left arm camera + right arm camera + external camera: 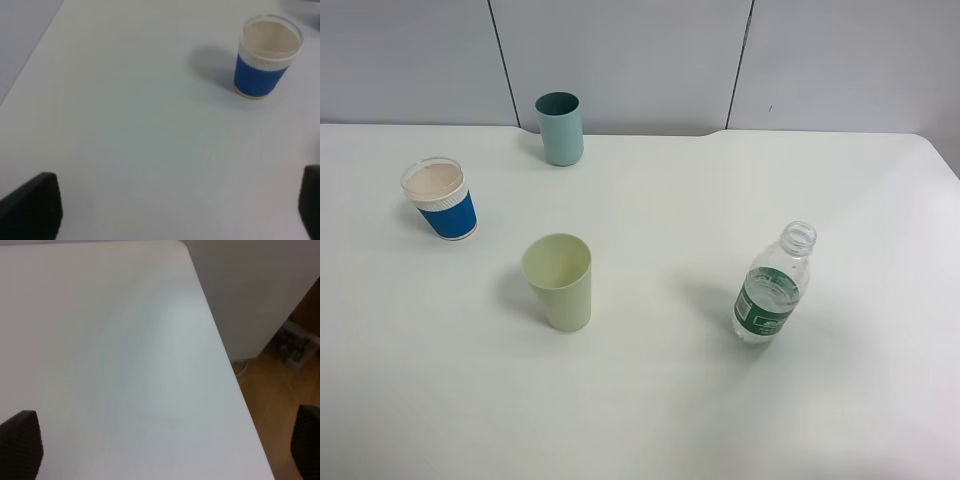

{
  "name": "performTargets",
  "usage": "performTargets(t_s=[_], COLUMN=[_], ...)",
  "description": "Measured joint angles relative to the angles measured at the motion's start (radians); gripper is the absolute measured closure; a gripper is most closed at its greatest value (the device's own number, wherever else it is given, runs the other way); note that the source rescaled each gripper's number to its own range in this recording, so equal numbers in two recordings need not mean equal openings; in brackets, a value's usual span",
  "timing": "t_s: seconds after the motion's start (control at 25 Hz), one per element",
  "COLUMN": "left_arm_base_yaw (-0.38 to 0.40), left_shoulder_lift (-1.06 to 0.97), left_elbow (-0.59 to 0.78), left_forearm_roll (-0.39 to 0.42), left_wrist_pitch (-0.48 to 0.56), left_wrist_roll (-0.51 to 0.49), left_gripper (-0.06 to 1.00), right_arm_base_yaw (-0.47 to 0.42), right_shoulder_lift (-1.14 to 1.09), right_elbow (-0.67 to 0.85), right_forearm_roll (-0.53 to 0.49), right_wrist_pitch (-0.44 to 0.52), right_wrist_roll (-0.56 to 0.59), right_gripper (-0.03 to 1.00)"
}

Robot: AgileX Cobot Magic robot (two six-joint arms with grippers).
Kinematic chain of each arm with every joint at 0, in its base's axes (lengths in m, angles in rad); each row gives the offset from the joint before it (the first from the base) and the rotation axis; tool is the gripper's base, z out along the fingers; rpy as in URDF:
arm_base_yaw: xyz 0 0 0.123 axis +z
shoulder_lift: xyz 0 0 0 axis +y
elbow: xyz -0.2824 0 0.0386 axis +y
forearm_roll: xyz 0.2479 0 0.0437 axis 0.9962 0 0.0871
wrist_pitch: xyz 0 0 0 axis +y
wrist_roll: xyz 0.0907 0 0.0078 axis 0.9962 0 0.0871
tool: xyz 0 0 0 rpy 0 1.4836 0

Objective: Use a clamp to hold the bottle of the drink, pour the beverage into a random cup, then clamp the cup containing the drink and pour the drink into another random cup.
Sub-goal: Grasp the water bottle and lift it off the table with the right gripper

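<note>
The capless clear bottle [775, 285] with a dark green label stands upright at the right of the white table [660, 400]. The pale yellow-green tumbler [560, 281] stands near the middle. The blue-sleeved paper cup [441, 199] stands at the left; it also shows in the left wrist view [266, 57], beige inside. Any liquid is too clear to make out. Neither arm shows in the exterior high view. My left gripper [175, 210] is open and empty, over bare table well short of the blue cup. My right gripper [165, 450] is open and empty, above the table near its right edge.
A darker teal cup [560, 127] stands at the back of the table near the grey wall panels. In the right wrist view the table's edge [225, 355] drops off to a wooden floor [280, 390] with cables on it.
</note>
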Motion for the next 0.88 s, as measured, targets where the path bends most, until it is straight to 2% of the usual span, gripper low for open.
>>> performTargets(t_s=[0.12,0.52,0.64,0.88], left_arm_base_yaw=[0.000,0.000,0.000,0.000], left_shoulder_lift=[0.000,0.000,0.000,0.000], left_elbow=[0.000,0.000,0.000,0.000], left_forearm_roll=[0.000,0.000,0.000,-0.001], left_wrist_pitch=[0.000,0.000,0.000,0.000], left_wrist_roll=[0.000,0.000,0.000,0.000], left_gripper=[0.08,0.08,0.08,0.08], right_arm_base_yaw=[0.000,0.000,0.000,0.024], right_shoulder_lift=[0.113,0.492,0.584,0.699], right_elbow=[-0.003,-0.003,-0.003,-0.003], right_forearm_roll=[-0.003,-0.015,-0.069,-0.275], right_wrist_pitch=[-0.098,-0.318,-0.377,-0.455], right_wrist_roll=[0.003,0.030,0.090,0.213], right_gripper=[-0.03,-0.03,-0.03,-0.03])
